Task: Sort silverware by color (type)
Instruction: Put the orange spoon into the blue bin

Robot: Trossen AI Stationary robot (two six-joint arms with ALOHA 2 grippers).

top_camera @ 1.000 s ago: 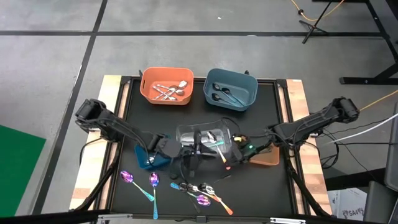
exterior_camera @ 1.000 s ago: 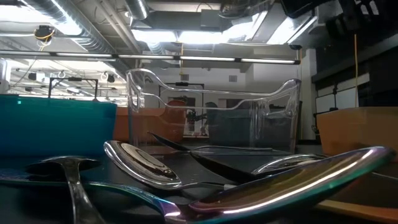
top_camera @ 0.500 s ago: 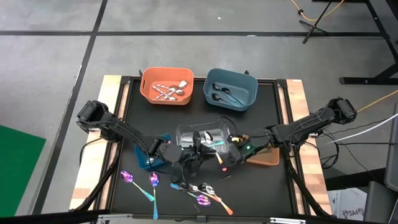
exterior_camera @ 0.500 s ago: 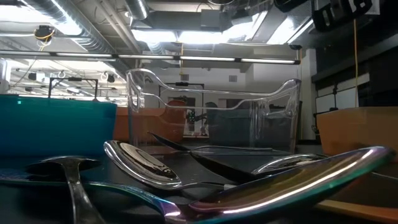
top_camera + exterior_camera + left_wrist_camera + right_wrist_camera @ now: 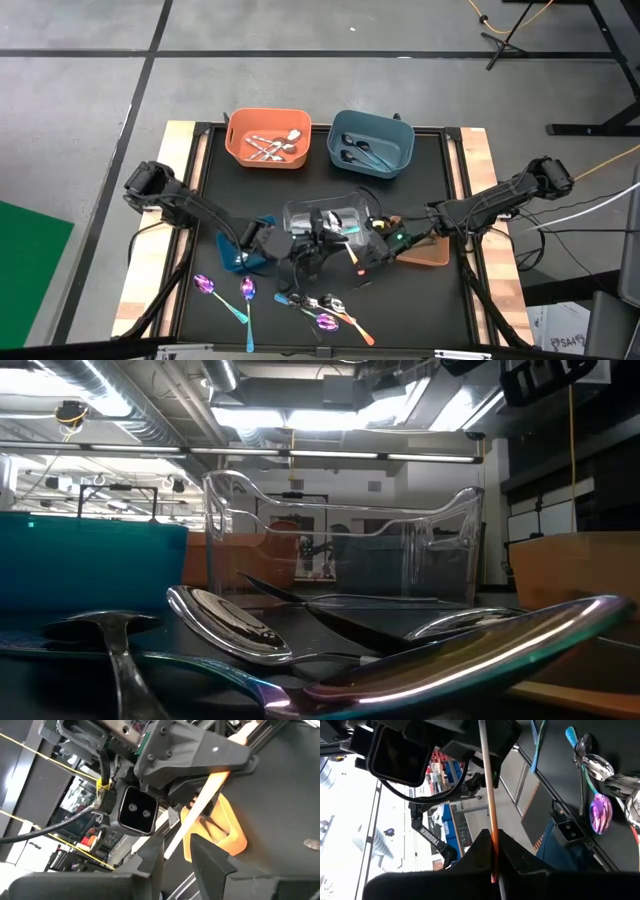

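An orange-handled piece of silverware (image 5: 352,248) hangs over the mat just near of the clear bin (image 5: 325,213). My right gripper (image 5: 372,243) is shut on it, coming in from the table's right. My left gripper (image 5: 312,248) faces it from the left. In the left wrist view, my left gripper (image 5: 177,847) is open and the utensil's silver stem (image 5: 175,837) runs between its fingers. More silverware lies loose near the front edge: two purple spoons (image 5: 205,285) (image 5: 248,290) and a mixed cluster (image 5: 325,312). My right gripper pinches the orange handle (image 5: 492,827) between its two fingers, coming in roughly level from the table's right. The handle's free end sticks out past the fingers, and the silver stem runs on toward my left gripper. The piece is lifted clear of the mat. My left gripper has the stem between its fingers; whether a finger (image 5: 154,862) touches it, I cannot tell.
An orange bin (image 5: 268,138) with silver pieces and a blue bin (image 5: 371,143) with dark pieces stand at the far edge. A teal bin (image 5: 245,255) sits under my left arm and a brown bin (image 5: 425,250) under my right. Spoons (image 5: 230,625) lie close to the low camera.
My left gripper has rolled a little in place around the silver stem. My right gripper has tipped slightly with the orange-handled piece, which stays clear of the mat. Neither gripper has opened or shut.
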